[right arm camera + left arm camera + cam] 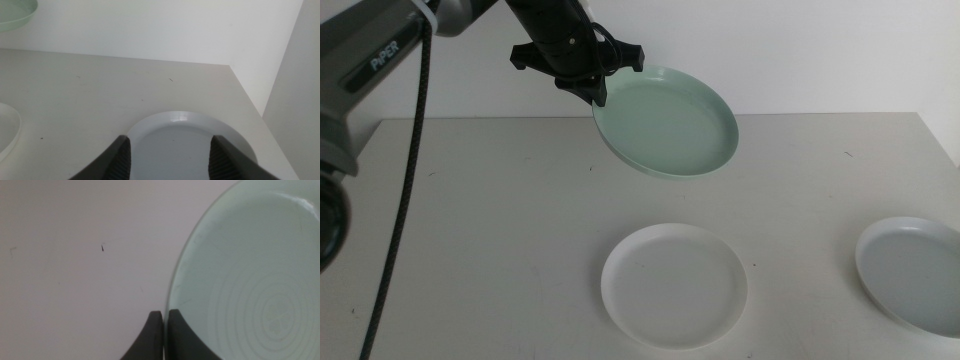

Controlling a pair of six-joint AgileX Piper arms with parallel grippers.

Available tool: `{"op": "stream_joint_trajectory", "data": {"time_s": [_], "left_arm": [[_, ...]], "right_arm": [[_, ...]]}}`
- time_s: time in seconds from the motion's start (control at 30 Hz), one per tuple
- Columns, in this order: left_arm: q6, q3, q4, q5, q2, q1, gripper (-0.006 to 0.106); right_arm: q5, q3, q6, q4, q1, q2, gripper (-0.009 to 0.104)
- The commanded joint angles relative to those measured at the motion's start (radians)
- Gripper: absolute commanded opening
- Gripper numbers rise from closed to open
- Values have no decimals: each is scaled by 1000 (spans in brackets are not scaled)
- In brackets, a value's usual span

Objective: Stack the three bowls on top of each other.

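- Left tool pinching mint green bowl by its rim, hanging tilted above bare table behind white bowl.
- Right tool gaping over grey-blue bowl, right of white one.
- Looking light, stiff, kinda slippery; gripping rims probably safest.

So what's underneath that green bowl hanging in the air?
Only bare table. The left gripper holds the mint green bowl by its rim, tilted, above the table. The white bowl lies nearer the camera, not beneath it. Nothing seems hidden.
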Motion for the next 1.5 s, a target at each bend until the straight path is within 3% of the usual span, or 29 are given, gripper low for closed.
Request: {"op": "stream_joint_trajectory", "data": {"time_s": [0.0,0.17,0.6,1.07,1.47], "left_arm": [[-53,37,29,-44,-126,-31,0],[-117,204,78,-106,-238,-92,0],[-218,611,74,-350,-402,-128,0],[-204,897,-54,-638,-392,-128,0],[-157,948,-126,-695,-318,-128,0]], "right_arm": [[-78,-6,-8,-10,-7,-17,41],[-78,-6,-8,-10,-7,-17,41],[-78,-6,-8,-10,-7,-17,41],[-78,-6,-8,-10,-7,-17,41],[-78,-6,-8,-10,-7,-17,41]]}}
